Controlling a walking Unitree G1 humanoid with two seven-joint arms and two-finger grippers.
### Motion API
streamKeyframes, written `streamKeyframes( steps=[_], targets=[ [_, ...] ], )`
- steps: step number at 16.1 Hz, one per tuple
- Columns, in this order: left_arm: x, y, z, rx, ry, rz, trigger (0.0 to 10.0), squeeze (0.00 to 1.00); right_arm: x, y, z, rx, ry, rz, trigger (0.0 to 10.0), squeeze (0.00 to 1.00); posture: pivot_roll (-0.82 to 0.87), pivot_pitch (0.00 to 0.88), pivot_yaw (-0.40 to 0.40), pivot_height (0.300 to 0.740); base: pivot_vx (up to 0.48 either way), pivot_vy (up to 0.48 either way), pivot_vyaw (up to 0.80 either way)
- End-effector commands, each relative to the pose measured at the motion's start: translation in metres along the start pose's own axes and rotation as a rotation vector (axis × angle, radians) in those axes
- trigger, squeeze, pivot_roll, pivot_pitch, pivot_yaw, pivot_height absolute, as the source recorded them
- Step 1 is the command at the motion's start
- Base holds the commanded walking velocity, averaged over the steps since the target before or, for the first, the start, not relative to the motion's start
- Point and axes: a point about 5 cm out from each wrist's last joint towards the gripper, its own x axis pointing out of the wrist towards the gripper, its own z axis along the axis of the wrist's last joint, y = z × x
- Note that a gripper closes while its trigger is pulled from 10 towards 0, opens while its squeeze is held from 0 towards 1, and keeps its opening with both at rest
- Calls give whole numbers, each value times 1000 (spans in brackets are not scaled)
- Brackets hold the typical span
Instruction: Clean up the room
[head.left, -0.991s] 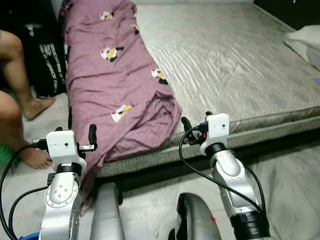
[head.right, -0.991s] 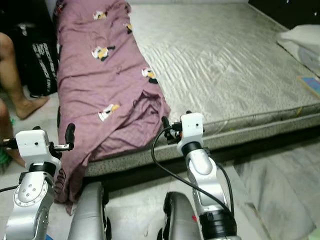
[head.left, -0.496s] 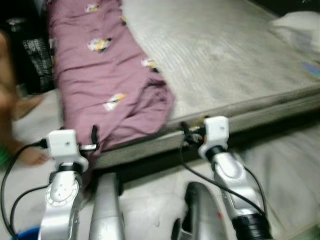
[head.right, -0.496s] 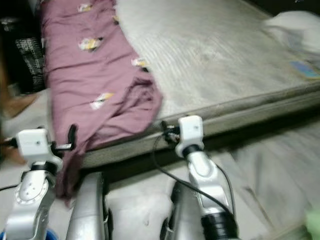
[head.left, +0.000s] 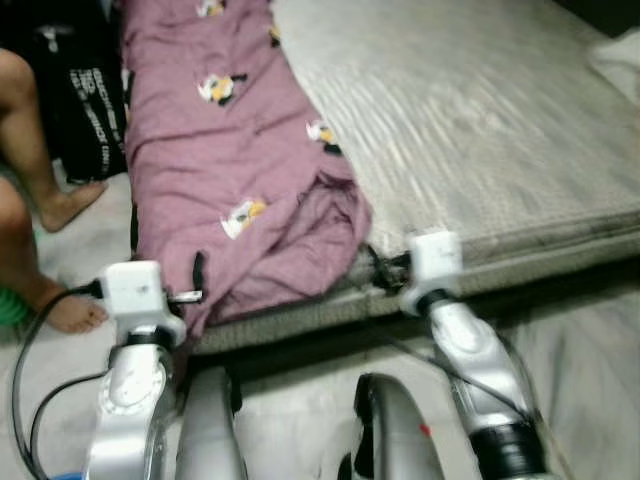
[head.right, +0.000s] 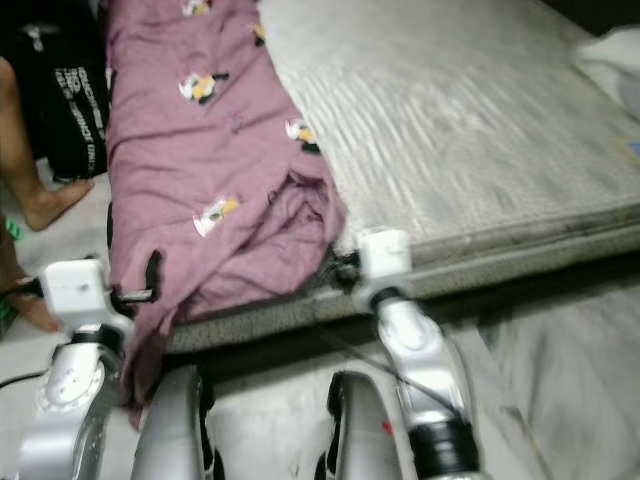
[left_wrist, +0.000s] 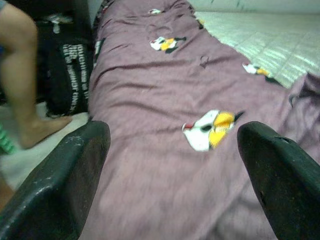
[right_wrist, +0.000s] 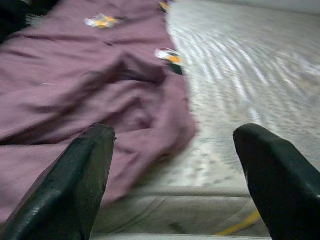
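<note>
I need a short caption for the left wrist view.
Left gripper, fingers open, faces the purple blanket on the mattress.

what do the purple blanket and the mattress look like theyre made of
The purple blanket looks like soft woven cloth, probably cotton, matte: it creases, bunches at the bed's edge, and carries printed cartoon figures. The mattress seems covered in grey quilted fabric with a slight sheen, judging by its rippled stitch pattern and piped edge.

A mauve blanket (head.left: 230, 170) printed with small white, yellow and black cartoon figures lies on the left of a grey quilted mattress (head.left: 480, 130), beside a black bag (head.left: 85, 110) with white lettering.
</note>
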Motion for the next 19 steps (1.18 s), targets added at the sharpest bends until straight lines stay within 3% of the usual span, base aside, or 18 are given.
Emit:
streamKeyframes(
  steps=[1,3,16,19],
  targets=[
    [-2,10,0,14,8,25,10000,0,4,13,6,16,-22,36,10000,0,78,104,-82,543,450,0,0],
    [-1,9,-1,8,12,28,10000,0,5,12,5,18,-17,38,10000,0,79,104,-84,543,409,0,0],
    [-2,11,-6,17,63,54,10000,0,14,24,-2,11,60,142,10000,0,90,131,-83,533,0,0,0],
    [-14,18,-5,61,82,118,10000,0,19,37,-11,10,144,239,10000,0,115,155,-88,524,0,0,0]
  ],
)
